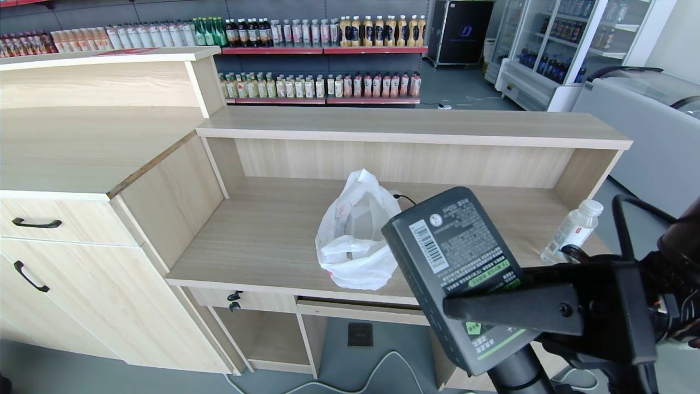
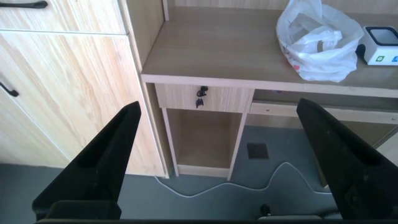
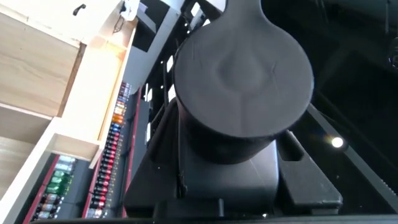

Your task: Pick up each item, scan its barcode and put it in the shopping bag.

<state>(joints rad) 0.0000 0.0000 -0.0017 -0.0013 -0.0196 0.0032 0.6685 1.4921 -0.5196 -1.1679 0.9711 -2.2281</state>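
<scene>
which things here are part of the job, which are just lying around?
Job: dark package, in the right gripper; shopping bag; clear bottle; white scanner box.
Lying about: shelved drinks; glass-door fridges; side cabinet.

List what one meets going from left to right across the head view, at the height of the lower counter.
drawer handle → shopping bag → dark box → clear bottle
</scene>
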